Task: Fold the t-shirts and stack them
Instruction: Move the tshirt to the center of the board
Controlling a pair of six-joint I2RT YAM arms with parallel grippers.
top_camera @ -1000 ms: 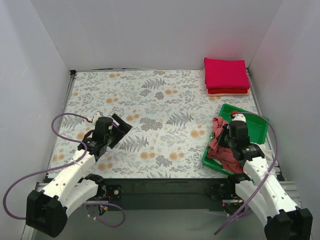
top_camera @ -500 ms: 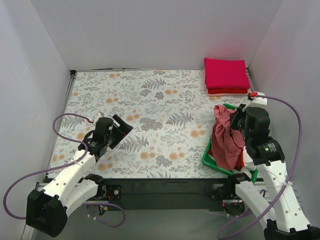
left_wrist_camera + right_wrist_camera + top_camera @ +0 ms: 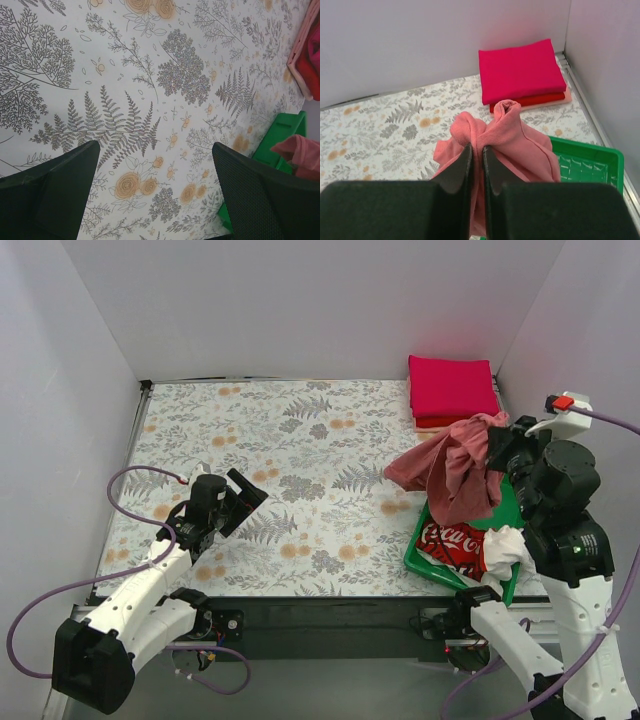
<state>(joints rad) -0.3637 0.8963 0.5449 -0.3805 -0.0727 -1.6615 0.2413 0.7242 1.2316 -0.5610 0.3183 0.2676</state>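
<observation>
green tray holds coca-cola tee; right claw grips salmon tee.

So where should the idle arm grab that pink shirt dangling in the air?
Probably the loose flap of the salmon t-shirt, reached from the left over the table: it sticks out free toward the left gripper, which is open, while the right gripper pinches the bunched top.

A green plastic tray sits at the near right corner of the floral-patterned desk covering, grey ferns and orange blossoms on white.
</observation>
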